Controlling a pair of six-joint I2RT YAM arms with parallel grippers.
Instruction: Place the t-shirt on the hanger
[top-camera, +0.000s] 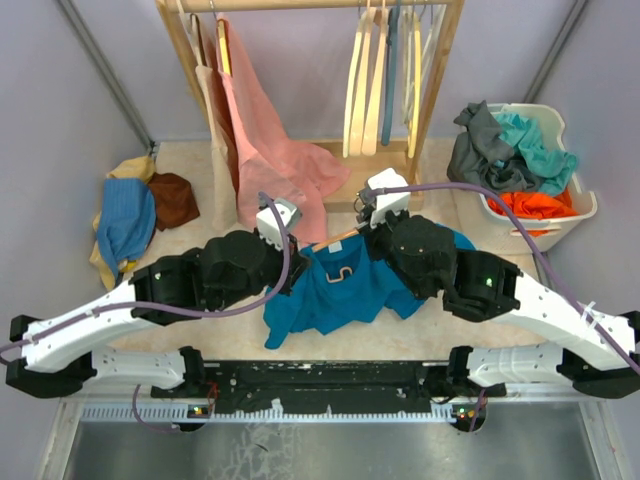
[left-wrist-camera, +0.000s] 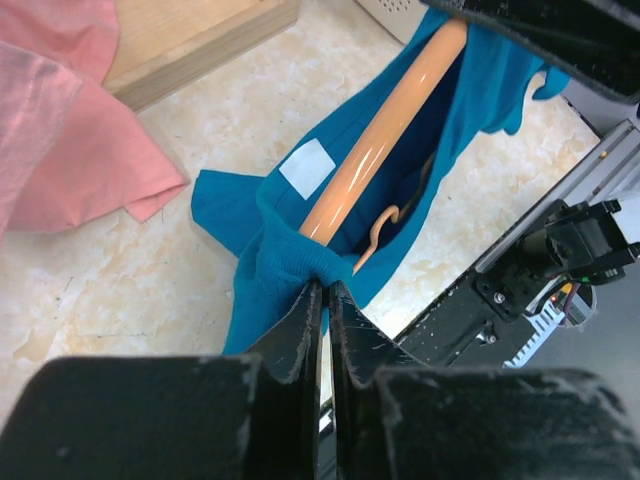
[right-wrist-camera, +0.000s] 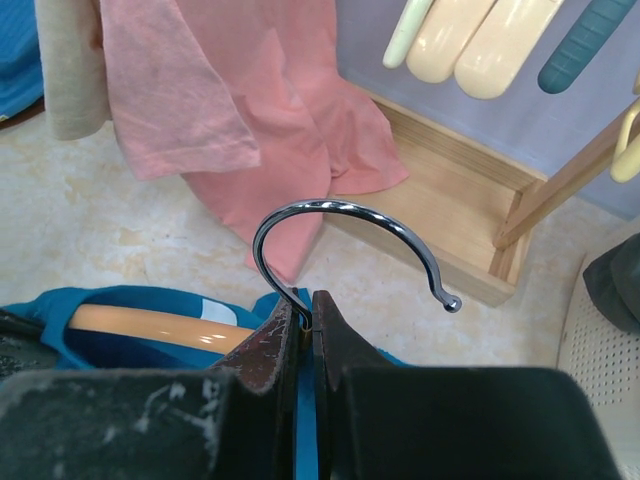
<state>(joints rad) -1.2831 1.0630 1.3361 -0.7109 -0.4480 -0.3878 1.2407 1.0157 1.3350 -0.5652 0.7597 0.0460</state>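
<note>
The teal-blue t-shirt (top-camera: 330, 295) hangs bunched between my two arms above the floor. Its neck opening is drawn over one arm of the orange-tan wooden hanger (top-camera: 335, 240). In the left wrist view the hanger (left-wrist-camera: 385, 140) runs into the t-shirt (left-wrist-camera: 230, 215) past the white neck label (left-wrist-camera: 307, 168), with the wavy lower bar (left-wrist-camera: 385, 225) inside the cloth. My left gripper (left-wrist-camera: 328, 285) is shut on a fold of the collar cloth. My right gripper (right-wrist-camera: 306, 298) is shut on the hanger at the base of its metal hook (right-wrist-camera: 330, 204). The hook curves up and to the right.
A wooden garment rack (top-camera: 440, 70) stands behind, with a pink garment (top-camera: 265, 140) draped down to the floor and several cream hangers (top-camera: 365, 80). A white basket (top-camera: 580, 205) of clothes sits at right. A pile of cloths (top-camera: 130, 215) lies at left.
</note>
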